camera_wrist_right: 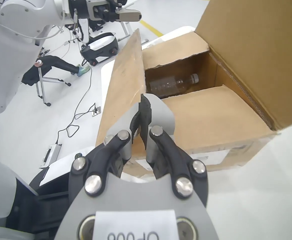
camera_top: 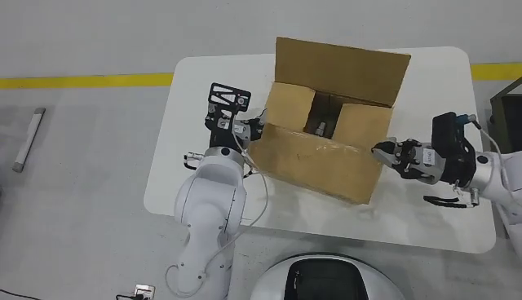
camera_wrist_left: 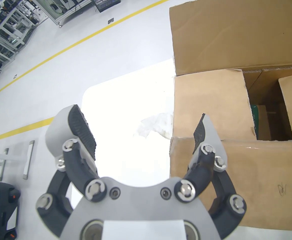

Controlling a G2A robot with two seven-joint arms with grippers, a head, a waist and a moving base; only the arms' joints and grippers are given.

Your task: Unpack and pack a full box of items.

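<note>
Right gripper is pinched closed, empty, beside the front flap of the cardboard box. Just beyond its fingertips a clear plastic bottle lies inside, half hidden by flaps. Left gripper gapes wide and empty beside the box's other end; a green item inside is unclear. The box sits on a white table.

Tallied from my remote station: one white table, one cardboard box, and inside it, as far as I can see, one clear plastic bottle and one green-edged item. One crumpled white scrap. Two grippers under my control: left gripper, right gripper.
</note>
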